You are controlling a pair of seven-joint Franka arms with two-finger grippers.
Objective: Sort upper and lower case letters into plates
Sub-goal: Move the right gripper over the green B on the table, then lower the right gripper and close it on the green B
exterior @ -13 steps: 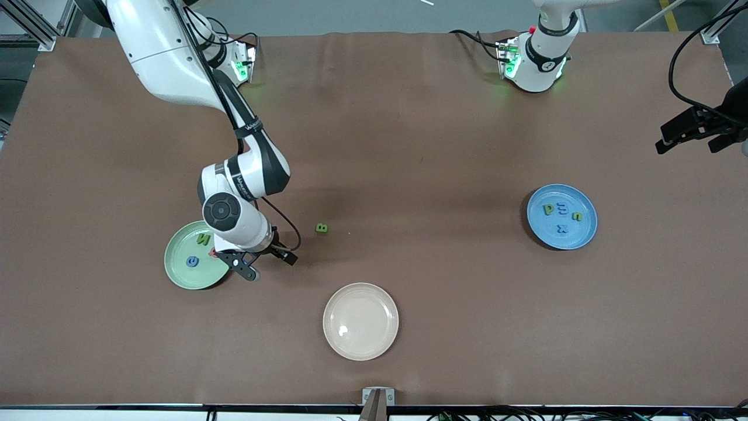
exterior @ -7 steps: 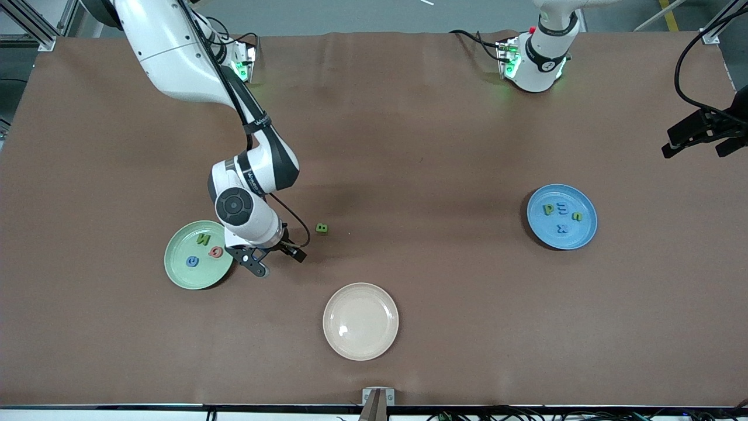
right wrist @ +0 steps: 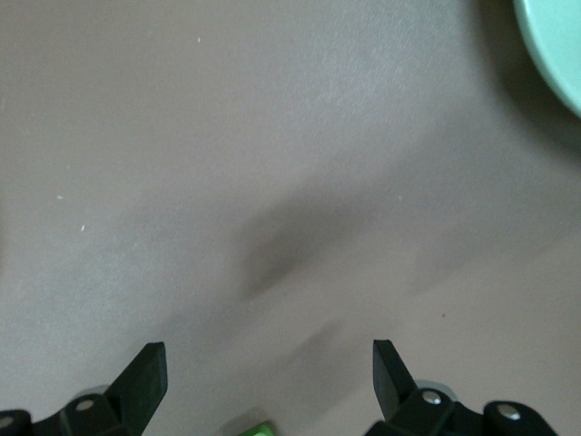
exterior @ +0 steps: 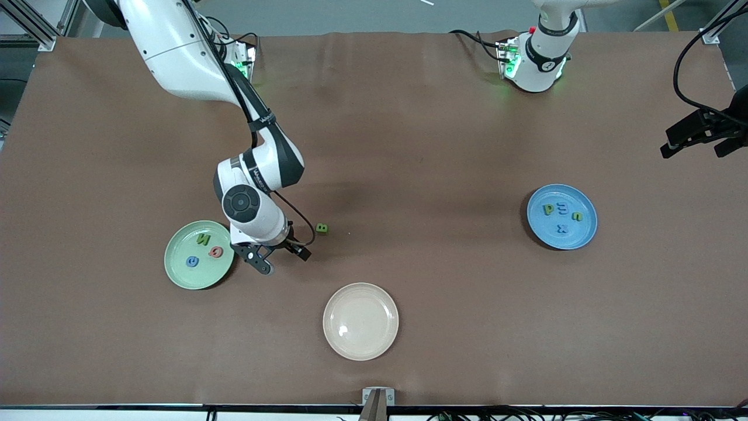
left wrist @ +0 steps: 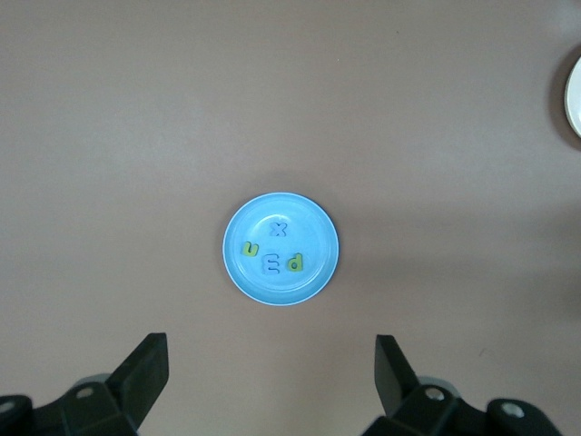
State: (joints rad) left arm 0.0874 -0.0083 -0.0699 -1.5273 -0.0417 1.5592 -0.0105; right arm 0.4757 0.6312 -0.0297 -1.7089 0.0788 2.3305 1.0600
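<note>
Front view: the green B letter lies loose between mint plate and blue plate. The right gripper, jaws apart and empty, is best centred over it, then lowered. The left gripper waits, jaws apart.

Lighting: even, diffuse, overhead; matte brown table covering without glare. Shadows: soft, faint patches beneath the arms; a blurred dark smear ahead of the right gripper's spread jaws. Highlights: small white glint on glossy cream-beige round plate. Focus: front view sharp; right wrist view soft.
</note>
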